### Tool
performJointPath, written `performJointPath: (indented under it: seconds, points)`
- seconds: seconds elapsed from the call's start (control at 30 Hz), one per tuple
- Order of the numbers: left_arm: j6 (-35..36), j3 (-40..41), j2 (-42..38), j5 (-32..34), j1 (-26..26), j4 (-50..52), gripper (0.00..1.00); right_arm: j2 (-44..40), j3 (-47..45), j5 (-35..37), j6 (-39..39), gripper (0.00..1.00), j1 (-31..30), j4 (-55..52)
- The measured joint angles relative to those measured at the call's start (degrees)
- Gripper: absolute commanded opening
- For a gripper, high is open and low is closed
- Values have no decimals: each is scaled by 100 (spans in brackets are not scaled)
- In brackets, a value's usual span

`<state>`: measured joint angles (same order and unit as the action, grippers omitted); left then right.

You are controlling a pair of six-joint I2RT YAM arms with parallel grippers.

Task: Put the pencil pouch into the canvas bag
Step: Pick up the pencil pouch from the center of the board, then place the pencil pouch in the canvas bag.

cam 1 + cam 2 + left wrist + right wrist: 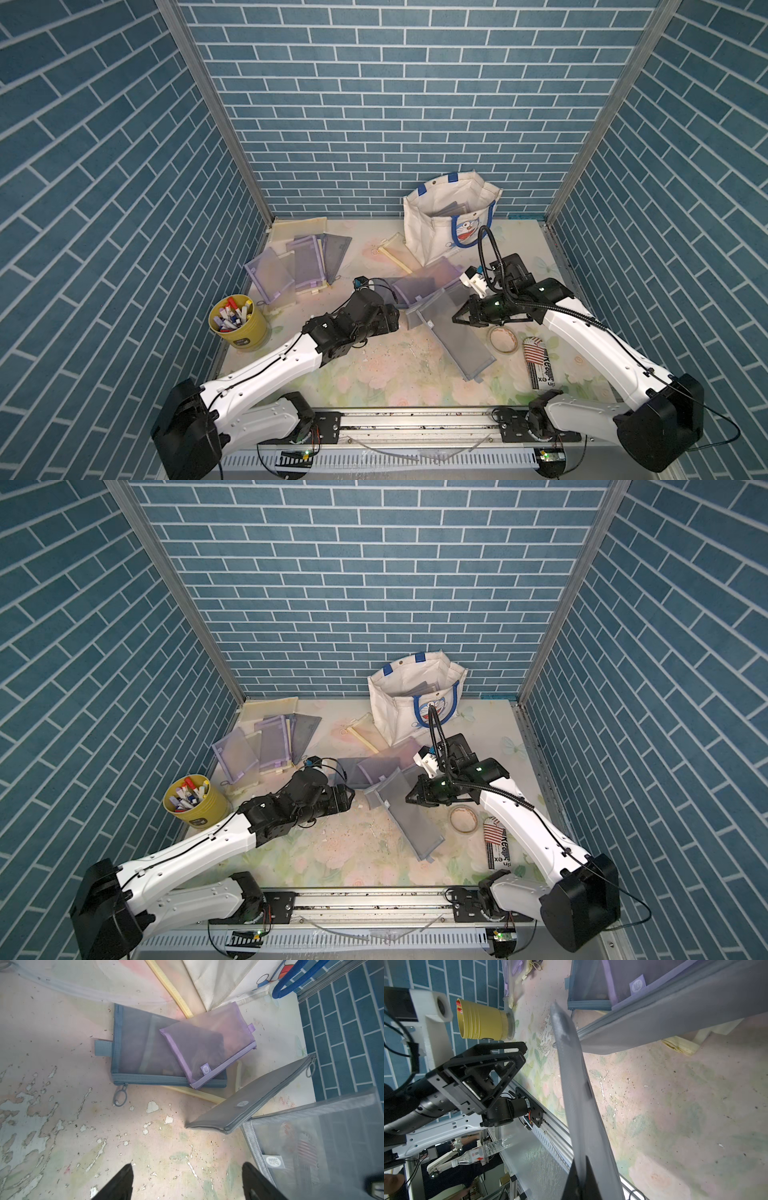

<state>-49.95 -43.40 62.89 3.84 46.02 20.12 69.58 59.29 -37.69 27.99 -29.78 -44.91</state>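
Right gripper (581,1180): you have it clenched on one edge of the long grey mesh pencil pouch (577,1084), which hangs edge-on from the fingers.
Left gripper (187,1184): spread wide and empty, over bare floral tabletop (62,1126).
Held pouch: lifted near the table's middle, well short of the cream-white canvas bag with blue strap handles (419,220) at the back right.
Bag: upright and open-mouthed; grey pouches already show inside it.
Step in hand: I judge this the carry, with the grasp made and the drop not yet done.
Next move: raise the pouch clear of the rim, swing it back over the mouth, then let go. The limp mesh could snag the rim or a handle.
Left wrist view: a purple mesh pouch (207,1049) lies on a blue-grey mesh pouch (141,1049), with a flat grey pouch (259,1093) tilted beside them.
Right wrist view only: the pinch itself.
Top views: the bag's opening, the yellow cup of markers (245,328) and a tape roll (503,338).
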Motion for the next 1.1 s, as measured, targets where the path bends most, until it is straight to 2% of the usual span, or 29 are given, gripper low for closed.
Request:
performJointPath:
  seconds: [0.2, 0.37, 0.63, 0.93, 1.1]
  points:
    - [186, -61, -22, -33, -7, 133, 83, -37, 105, 205, 507, 0, -11, 472]
    - [337, -101, -87, -24, -52, 319, 83, 258, 1228, 619, 726, 0, -4, 608]
    - [503, -186, -356, 46, -68, 457, 84, 1550, 3624, 1615, 1196, 0, 203, 1069]
    - [675, -195, -479, 111, -68, 472, 86, 2931, 5034, 3156, 1759, 0, 529, 1661]
    - [734, -260, -389, 111, -68, 496, 87, 3866, 6234, 3609, 2000, 0, 717, 1987]
